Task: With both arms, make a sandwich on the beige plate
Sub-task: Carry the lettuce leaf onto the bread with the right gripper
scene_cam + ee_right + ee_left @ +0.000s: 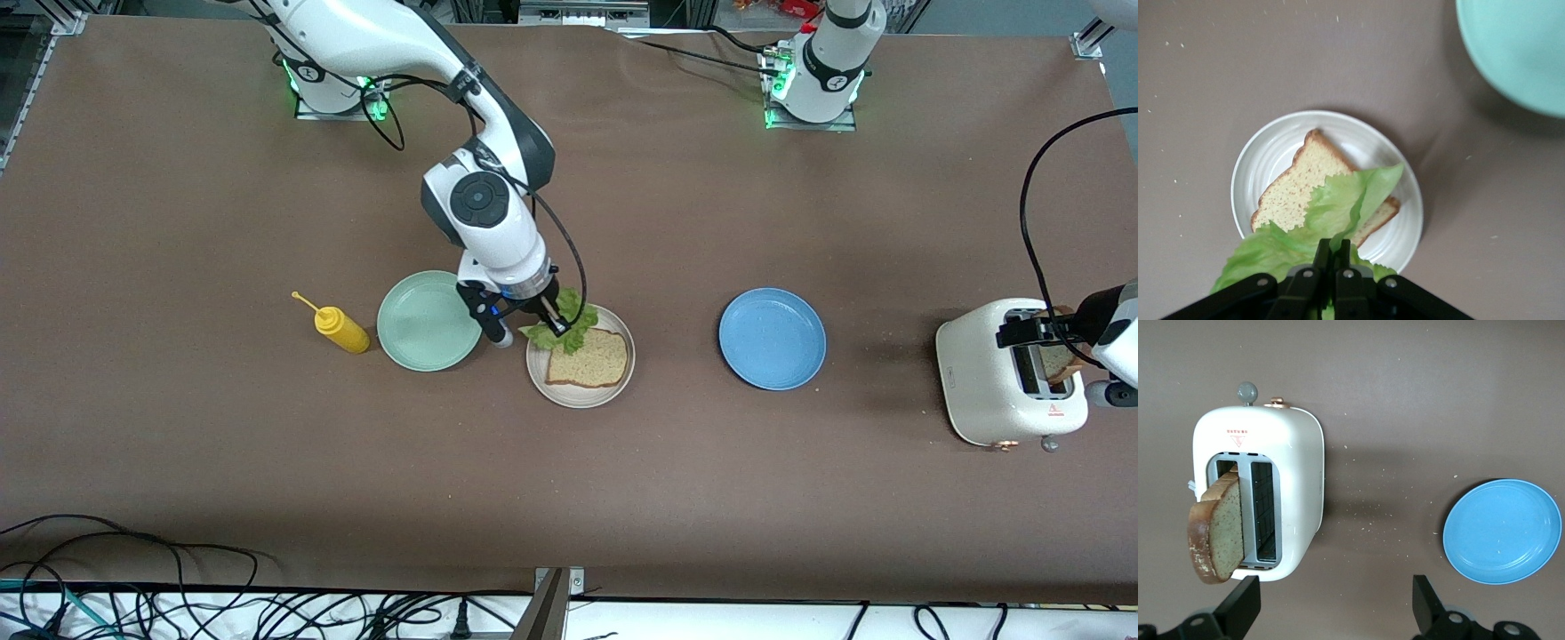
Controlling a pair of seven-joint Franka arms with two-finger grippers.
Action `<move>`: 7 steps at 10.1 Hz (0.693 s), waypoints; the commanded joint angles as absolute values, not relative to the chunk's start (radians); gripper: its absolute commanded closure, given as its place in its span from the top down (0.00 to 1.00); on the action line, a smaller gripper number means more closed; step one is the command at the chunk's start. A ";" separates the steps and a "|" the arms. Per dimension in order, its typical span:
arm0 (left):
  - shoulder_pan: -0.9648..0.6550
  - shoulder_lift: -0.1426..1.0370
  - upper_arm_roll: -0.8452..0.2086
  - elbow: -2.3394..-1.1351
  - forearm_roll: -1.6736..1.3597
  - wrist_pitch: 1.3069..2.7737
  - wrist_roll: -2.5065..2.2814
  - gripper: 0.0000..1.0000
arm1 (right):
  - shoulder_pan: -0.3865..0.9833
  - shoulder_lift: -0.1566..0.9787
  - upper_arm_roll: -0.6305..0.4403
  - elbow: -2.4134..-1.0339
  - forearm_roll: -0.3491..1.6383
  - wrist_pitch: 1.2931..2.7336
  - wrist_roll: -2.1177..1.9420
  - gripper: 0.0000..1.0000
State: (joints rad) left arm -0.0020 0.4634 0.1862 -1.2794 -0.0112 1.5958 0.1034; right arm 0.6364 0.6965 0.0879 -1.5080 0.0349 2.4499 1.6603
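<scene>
On the beige plate (580, 397), between the mint-green plate (428, 320) and the blue plate (772, 338), lies one square tan bread slice (589, 359) — speckled, brown-crusted. The right gripper (558, 324) hangs over the plate's rim, its fingers pinched tight on a ruffled green lettuce leaf (1338, 213) that droops across a corner of the slice. The left gripper (1335, 603), fingers spread wide, hovers over a white toaster (1295, 487) at the left arm's end of the table — a second bread slice (1218, 530) stands tilted in one slot. A yellow squeeze bottle (340, 328) lies beside the mint-green plate.
</scene>
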 commanded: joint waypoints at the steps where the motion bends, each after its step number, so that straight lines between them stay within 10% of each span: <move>1: 0.003 0.456 0.181 -1.287 0.021 1.595 0.112 1.00 | 0.641 0.753 0.078 -1.477 0.044 2.555 1.713 0.00; 3: 0.003 0.459 0.181 -1.287 0.021 1.595 0.109 1.00 | 0.650 0.768 0.078 -1.477 0.043 2.617 1.761 0.15; 4: 0.003 0.459 0.181 -1.287 0.018 1.595 0.107 1.00 | 0.656 0.779 0.077 -1.477 0.032 2.617 1.759 0.99; 7: 0.002 0.459 0.179 -1.287 0.018 1.595 0.103 1.00 | 0.669 0.776 0.069 -1.479 -0.040 2.612 1.761 1.00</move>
